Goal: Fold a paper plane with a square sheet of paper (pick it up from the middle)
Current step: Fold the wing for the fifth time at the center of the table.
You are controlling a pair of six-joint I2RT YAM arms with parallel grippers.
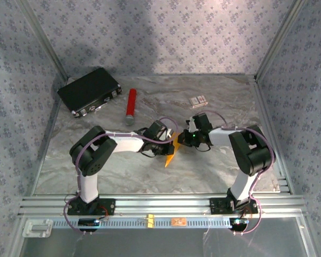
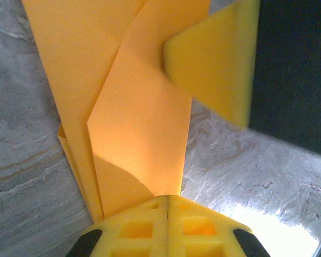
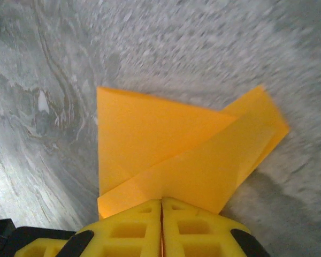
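Paper plane [image 1: 172,151] spans between left gripper [image 2: 167,199] and right gripper [image 3: 161,202], both shut and on top of it.

The sheet of paper [image 2: 139,123] is matt, smooth and thin; the table [image 2: 246,182] marble-look with a glossy sheen; the left gripper's fingers [image 2: 134,230] matt yellow plastic; the near-edge rails [image 1: 160,203] bare metal

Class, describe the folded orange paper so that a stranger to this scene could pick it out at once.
Start at the grey marbled table and find its middle, where the left gripper and right gripper meet. Beneath both is the folded orange paper. It is the only orange-yellow thing there, unlike the red cylinder and black case farther back.
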